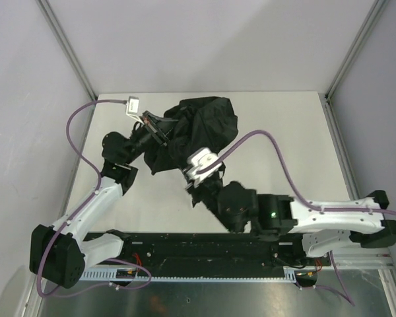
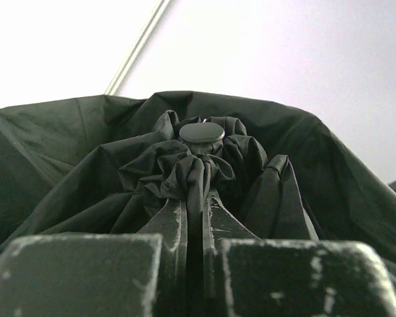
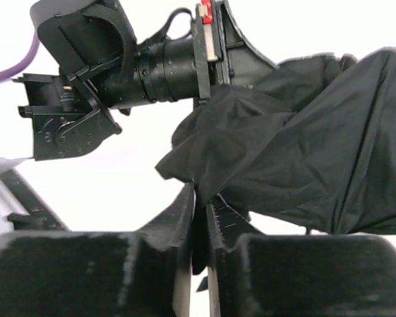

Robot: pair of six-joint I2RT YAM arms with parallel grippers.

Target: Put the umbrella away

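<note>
in the top external view the umbrella (image 1: 201,125) is held up as a crumpled black bundle above the far middle of the white desk (image 1: 284,125). both arms are reaching into it from the near side. the left arm (image 1: 112,178) is coming in from the left edge, and the right arm (image 1: 317,214) is bending across from the right, with its white wrist piece sitting at the near edge of the fabric. a purple cable (image 1: 277,158) is looping over the desk behind that wrist. from above, the fingers are blending into the black cloth, so that view is not showing how they stand.

the left wrist view is giving what the top view is hiding. the left fingers (image 2: 175,228) are pressing together on a gathered bunch of fabric. they are pinching it just below a round flat cap (image 2: 201,133) at the umbrella's crown, while the canopy is fanning out wide behind the cap.

the right wrist view is showing the other grip. the right fingers (image 3: 185,218) are standing almost together, clamping a hanging lower edge of the canopy that is dipping into the narrow slot between them. only this view is catching the left arm's wrist side-on, up above the cloth, with the fabric draping down and away to the right of it.
</note>
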